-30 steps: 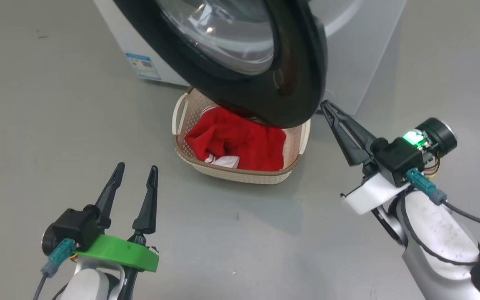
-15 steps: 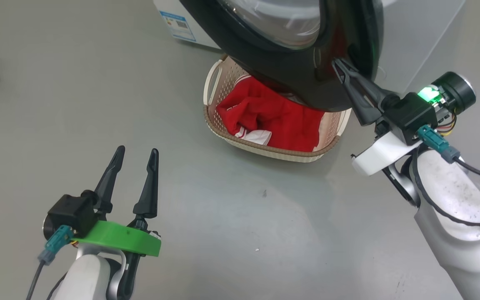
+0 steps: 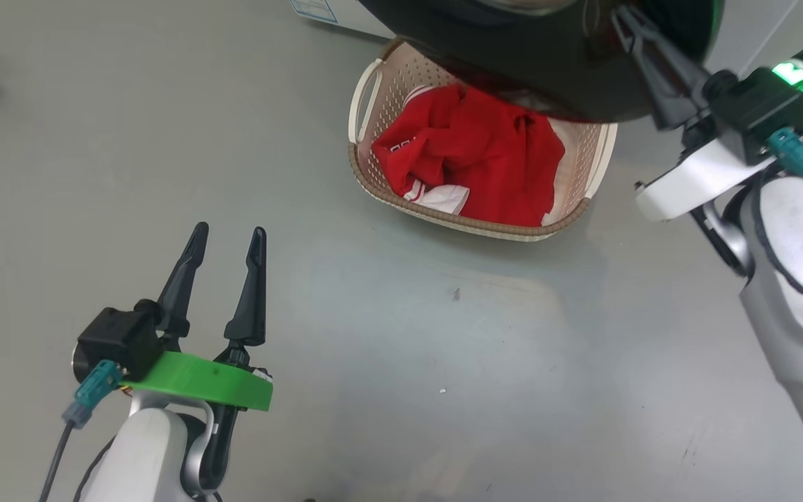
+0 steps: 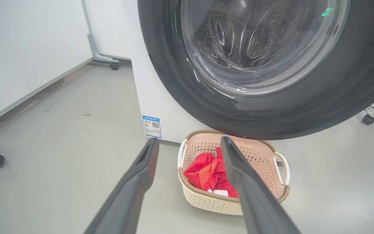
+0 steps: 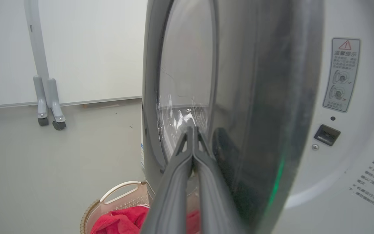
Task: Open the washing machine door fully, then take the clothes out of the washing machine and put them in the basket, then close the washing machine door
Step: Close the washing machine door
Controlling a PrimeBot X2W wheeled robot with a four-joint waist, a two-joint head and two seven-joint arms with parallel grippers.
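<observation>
Nearest me, the left gripper hangs low over the bare floor with its fingers spread wide and nothing between them. Beyond it the basket sits on the floor just under the swung-out door. The clothes lie heaped inside, red cloth on top and a striped white bit poking out at the near rim. They look soft, limp and light, and need no more handling.

Above the basket hangs the washing machine door, standing ajar from the washing machine. A gap shows at the latch side. The right gripper has its fingers pinched together, holding nothing, the tips seemingly laid against the door's outer face where the black rim meets the glass.

I'd judge the door stiff and fairly weighty, swinging freely on its hinge, and its glossy rim slick. It wants a push rather than a grip. The rim near the latch edge looks the best place, since the bulging glass could let the tips slide.
</observation>
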